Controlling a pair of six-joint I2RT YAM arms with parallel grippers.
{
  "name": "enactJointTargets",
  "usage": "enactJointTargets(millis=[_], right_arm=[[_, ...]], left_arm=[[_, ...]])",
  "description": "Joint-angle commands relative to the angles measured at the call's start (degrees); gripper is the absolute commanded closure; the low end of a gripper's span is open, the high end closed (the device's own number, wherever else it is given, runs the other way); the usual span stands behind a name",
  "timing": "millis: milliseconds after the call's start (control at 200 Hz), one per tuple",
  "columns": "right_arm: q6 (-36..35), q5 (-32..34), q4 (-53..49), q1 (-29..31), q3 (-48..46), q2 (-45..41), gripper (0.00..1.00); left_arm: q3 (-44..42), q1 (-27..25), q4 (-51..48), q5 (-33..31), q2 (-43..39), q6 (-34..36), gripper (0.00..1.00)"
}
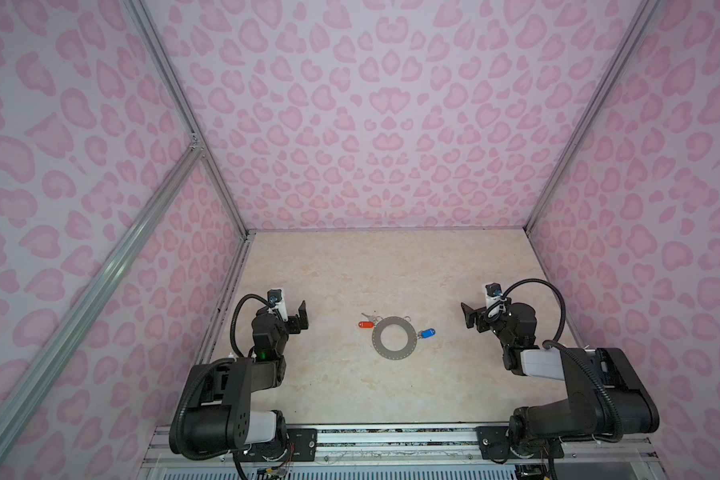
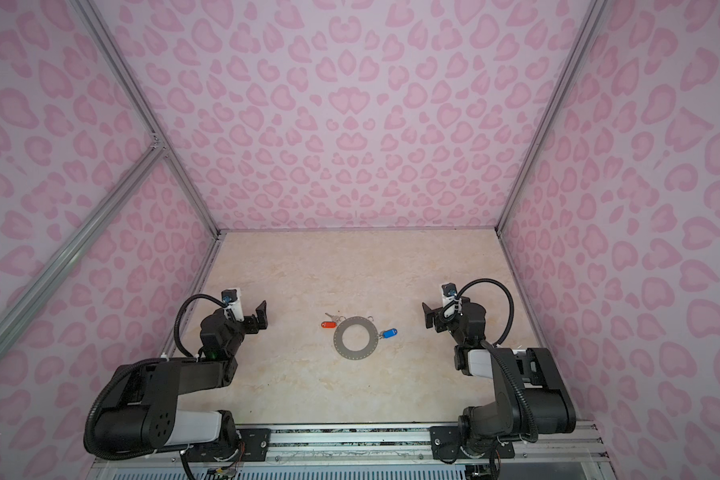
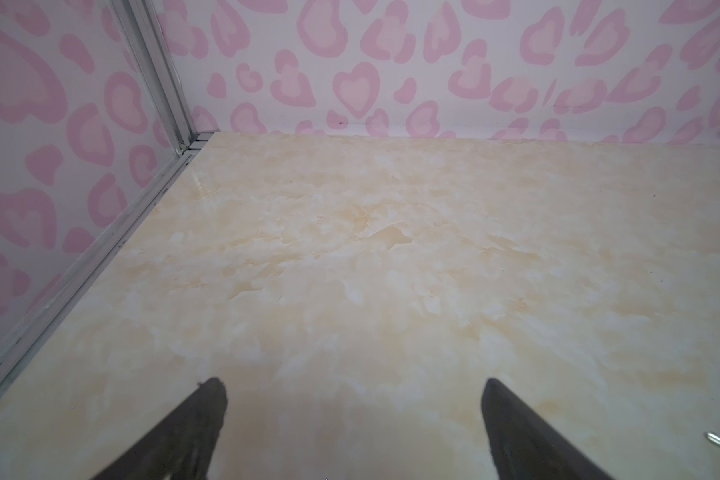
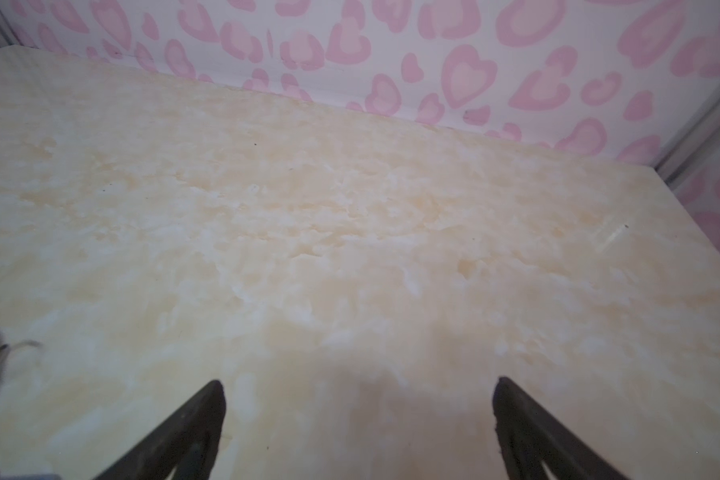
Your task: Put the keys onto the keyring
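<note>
Risks first. The table [image 1: 391, 270] is smooth, so the keyring [image 1: 394, 337], a flat disc lying in its middle, can slide away if a finger pushes on the rim. It also gives very little edge to grasp. The red-tag key [image 1: 366, 324] and the blue-tag key [image 1: 427, 333] are small & thin, so a pinch on the plastic tag may turn the key. The wire loops [image 1: 407, 319] are too fine to judge. Both tags lie against the rim, but I cannot tell if the keys are really hooked on, so calling the task done could be too early.

Positions, in a top view: the left gripper [image 1: 303, 316] is wide open & empty, w/ the keyring well apart at approx. its 3 o'clock. The right gripper [image 1: 467, 316] is also wide & empty, and has the keyring at its 9 o'clock. The red-tag key is at the keyring's 10 o'clock and the blue-tag key at its 3 o'clock.
</note>
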Motion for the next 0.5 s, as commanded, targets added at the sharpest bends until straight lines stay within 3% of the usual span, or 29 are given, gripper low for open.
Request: enactJointTargets(millis=[0, 45, 105, 180, 285, 355, 495], right_arm=[[3.17, 2.31, 8.84, -0.5, 0.95, 1.95, 0.0], [2.66, 4.05, 4.72, -0.16, 1.87, 2.8, 0.02], [4.66, 3.86, 16.08, -0.52, 0.13, 6.88, 0.0], [3.21, 4.13, 4.98, -0.46, 2.77, 3.7, 0.0], [4.42, 4.16, 13.4, -0.51, 0.81, 6.33, 0.0], [3.76, 4.02, 9.39, -0.55, 1.71, 5.16, 0.0], [3.87, 4.07, 10.94, -0.59, 1.24, 5.57, 0.0]], left_arm=[[6.25, -0.07, -1.04, 0.46, 2.05, -0.43, 0.03], [5.66, -0.08, 0.22, -0.6, 2.06, -1.17, 0.03], [5.76, -0.08, 0.41, -2.1, 2.22, -1.59, 0.03], [5.9, -0.08, -0.18, -2.19, 2.06, -1.55, 0.03], [6.07, -0.17, -0.54, -2.2, 2.07, -1.55, 0.03], [6.05, -0.26, -0.79, -2.45, 1.83, -1.47, 0.03], [6.53, -0.26, -1.4, -2.55, 2.13, -1.39, 0.03]])
